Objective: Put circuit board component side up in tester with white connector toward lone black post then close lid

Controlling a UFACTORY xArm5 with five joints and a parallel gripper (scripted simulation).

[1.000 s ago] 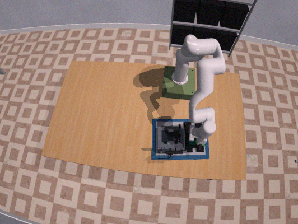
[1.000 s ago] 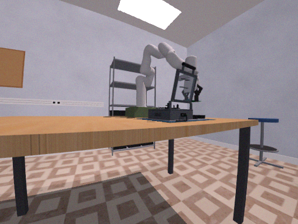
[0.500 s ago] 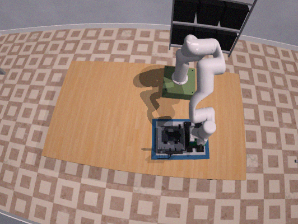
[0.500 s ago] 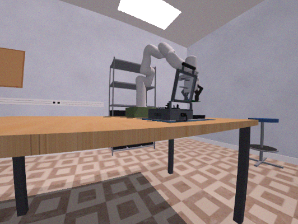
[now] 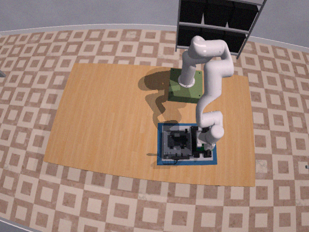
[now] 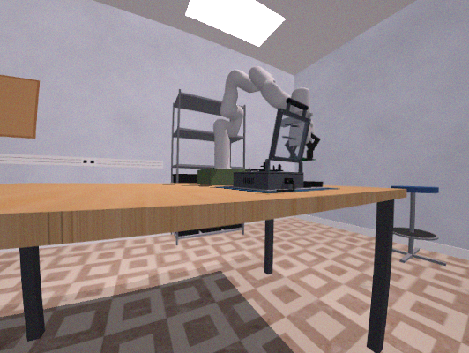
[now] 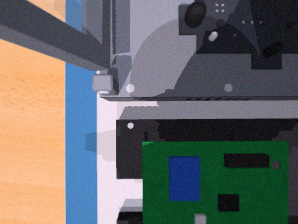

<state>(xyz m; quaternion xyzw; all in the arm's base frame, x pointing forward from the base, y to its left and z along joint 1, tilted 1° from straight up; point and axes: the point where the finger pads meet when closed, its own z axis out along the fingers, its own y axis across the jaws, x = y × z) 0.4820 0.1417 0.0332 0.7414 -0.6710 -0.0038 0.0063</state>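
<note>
The green circuit board (image 7: 215,180) (image 5: 200,148) (image 6: 305,159) shows component side up with a blue chip and black parts; a small pale part sits at its lower edge. It hangs level over the black tray (image 7: 130,160), right of the tester. My gripper (image 6: 313,149) (image 5: 203,145) is shut on the circuit board; the fingers themselves are hidden in the wrist view. The grey tester (image 5: 177,142) (image 6: 264,178) (image 7: 165,55) stands on the blue mat (image 5: 162,162) (image 7: 80,125). Its framed lid (image 6: 288,137) stands open, nearly upright, along the tester's front edge.
The arm's green base block (image 5: 183,90) (image 6: 216,176) is behind the mat. A metal shelf (image 5: 215,23) (image 6: 194,132) stands beyond the table and a blue stool (image 6: 414,190) to the right. The table's right edge (image 5: 252,145) is close to the mat.
</note>
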